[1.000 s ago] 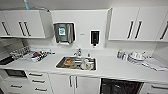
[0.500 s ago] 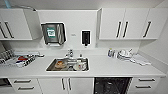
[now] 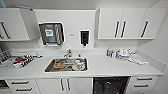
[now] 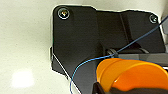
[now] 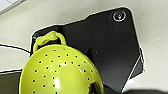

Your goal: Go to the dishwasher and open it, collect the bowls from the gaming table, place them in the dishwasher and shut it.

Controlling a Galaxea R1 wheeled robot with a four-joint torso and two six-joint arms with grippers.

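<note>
The dishwasher (image 3: 111, 85) stands open under the white counter, right of the sink, its dark inside showing in the head view. An orange bowl (image 4: 130, 76) sits close to the left wrist camera, and my left gripper (image 4: 130, 89) is shut on its rim above a pale floor. Close to the right wrist camera is a yellow-green bowl (image 5: 60, 75) with small holes and a loop handle, with my right gripper (image 5: 98, 88) shut on its edge. The gaming table is out of view.
A steel sink (image 3: 67, 65) holds dishes. On the counter, a drying rack (image 3: 15, 61) stands at the left and bottles and clutter (image 3: 122, 54) at the right. White wall cabinets (image 3: 125, 23) hang above; white cupboard doors and drawers (image 3: 143, 85) flank the dishwasher.
The whole head picture has shifted slightly: the camera has come closer to the counter, and the sink now sits a little further left. Nothing on the counter has moved.
</note>
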